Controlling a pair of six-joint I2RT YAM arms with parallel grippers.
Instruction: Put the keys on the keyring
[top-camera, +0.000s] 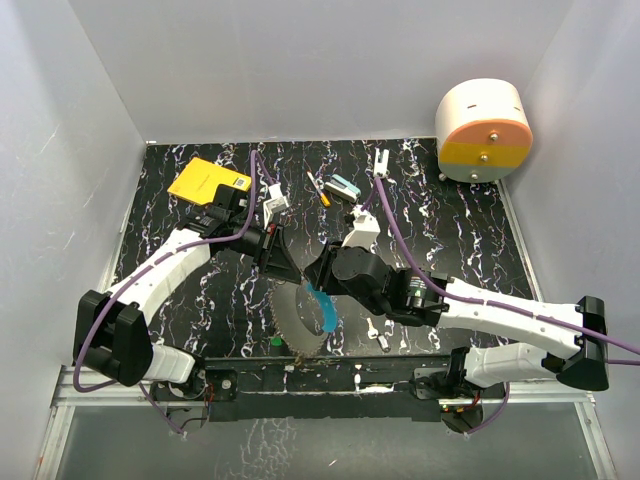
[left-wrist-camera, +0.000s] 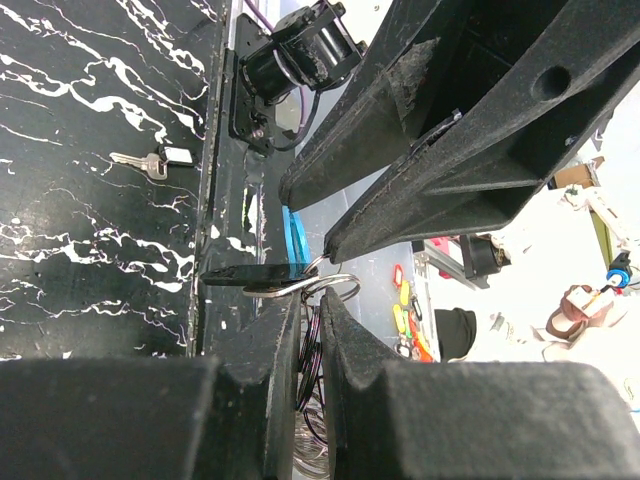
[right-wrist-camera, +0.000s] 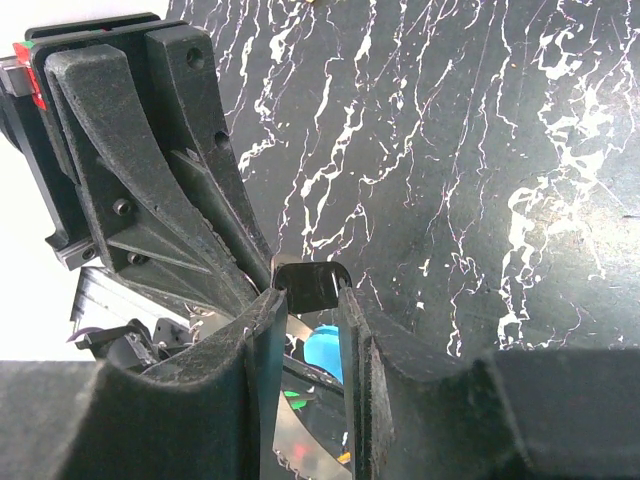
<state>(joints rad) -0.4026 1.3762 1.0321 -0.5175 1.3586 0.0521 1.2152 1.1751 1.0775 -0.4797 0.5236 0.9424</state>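
my left gripper (left-wrist-camera: 310, 305) is pinched almost closed on the thin silver wire of the keyring (left-wrist-camera: 338, 284) — only a slit shows between the pads, with the wire running through it. the ring hangs over the table top, toward the near edge, between my two arm bases. its blue arc (top-camera: 322, 308) curves down just under my right wrist in the top view.

my right gripper (right-wrist-camera: 305, 305) meets the left one tip to tip, narrow, with a dark-headed key (right-wrist-camera: 312, 283) clamped between its fingertips. from the left wrist view that key lies flat and edge-on, and its inner end is right at the ring's wire. whether it is threaded onto the wire i cannot tell — the fingers crowd the spot.

the other keys are down on the table. one plain silver one and a small black-and-white piece lie near the front edge below my right forearm. one with a green head (top-camera: 275, 342) sits near the front edge, just left of the ring.

well behind my grippers an orange-and-white stick (top-camera: 318, 188) lies beside a teal-and-white block (top-camera: 344, 187). a yellow card (top-camera: 207, 182) lies at the back left.
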